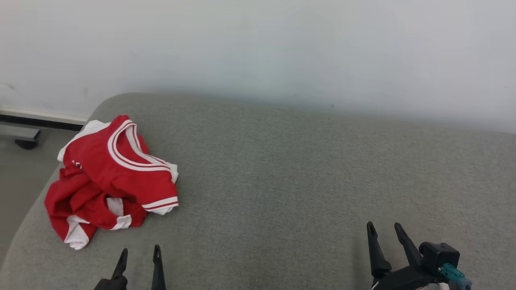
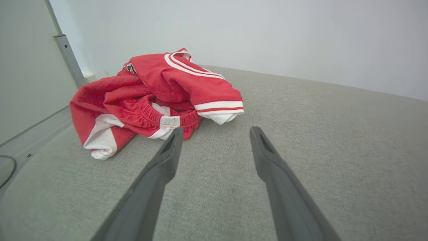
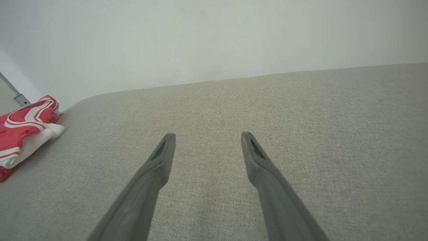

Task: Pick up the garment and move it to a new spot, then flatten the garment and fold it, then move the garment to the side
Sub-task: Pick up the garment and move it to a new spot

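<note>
A broad grey woven-fabric cushion (image 1: 282, 181) with a rounded far-left corner filled most of the head view and ran up to a plain white wall (image 1: 258, 48). Past the cushion's left edge lay a pale grey floor (image 1: 18, 189), and along the foot of the wall there ran a white baseboard (image 1: 40, 114) with a dark strip under it. A dark foot of some furniture (image 1: 26, 141) stood on the floor by that strip. In the left wrist view a grey metal post (image 2: 68, 57) rose beside the wall.

The crumpled red garment with white stripes and white panels (image 1: 111, 177) lay in a heap on the cushion's left part, near its edge, neck band uppermost.

The left gripper (image 1: 140, 248) hovered just short of the garment, its two dark fingers spread apart and holding nothing. The right gripper (image 1: 383, 224) hung well apart from the garment over bare fabric, its jaws likewise parted and empty, with a teal plug (image 1: 453, 274) at its base.
</note>
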Controlling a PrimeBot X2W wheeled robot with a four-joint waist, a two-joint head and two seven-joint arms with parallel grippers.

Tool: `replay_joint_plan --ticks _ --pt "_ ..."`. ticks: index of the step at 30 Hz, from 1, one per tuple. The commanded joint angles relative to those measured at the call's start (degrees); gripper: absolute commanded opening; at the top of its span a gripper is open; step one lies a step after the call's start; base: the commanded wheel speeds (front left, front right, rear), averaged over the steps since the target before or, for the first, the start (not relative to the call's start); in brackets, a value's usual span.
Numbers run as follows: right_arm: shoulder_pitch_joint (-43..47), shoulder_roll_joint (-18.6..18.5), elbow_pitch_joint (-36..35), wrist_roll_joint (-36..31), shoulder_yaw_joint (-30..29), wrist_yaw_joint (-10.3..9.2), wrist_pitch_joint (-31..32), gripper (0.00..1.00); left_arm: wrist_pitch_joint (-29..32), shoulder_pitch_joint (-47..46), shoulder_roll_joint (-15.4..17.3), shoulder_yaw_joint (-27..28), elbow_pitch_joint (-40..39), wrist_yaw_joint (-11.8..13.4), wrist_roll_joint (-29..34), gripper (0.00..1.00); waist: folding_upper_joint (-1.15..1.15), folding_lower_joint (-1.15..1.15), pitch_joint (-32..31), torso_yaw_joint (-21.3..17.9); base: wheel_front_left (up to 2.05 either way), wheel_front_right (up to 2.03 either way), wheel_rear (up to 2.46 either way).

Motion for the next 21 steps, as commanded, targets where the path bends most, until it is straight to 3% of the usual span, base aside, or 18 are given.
replay_joint_plan --ticks 1,10,21 --pt "0.5 0.0 -0.3 -0.9 -0.1 0.21 0.1 1.00 -0.2 0.6 0.2 0.1 -0.2 0.3 0.0 1.00 0.00 0.00 -0.5 4.2 0.00 0.00 0.00" --pt "1.0 0.0 -0.5 -1.8 0.0 0.20 0.2 1.00 0.1 2.0 1.2 0.7 -1.1 1.2 -0.6 1.00 0.00 0.00 -1.0 11.2 0.00 0.00 0.00" --pt "1.3 0.0 -0.5 -2.3 0.5 0.21 0.4 1.00 1.2 3.7 2.1 1.0 -3.0 2.5 -0.9 1.00 0.00 0.00 -1.4 16.0 0.00 0.00 0.00"
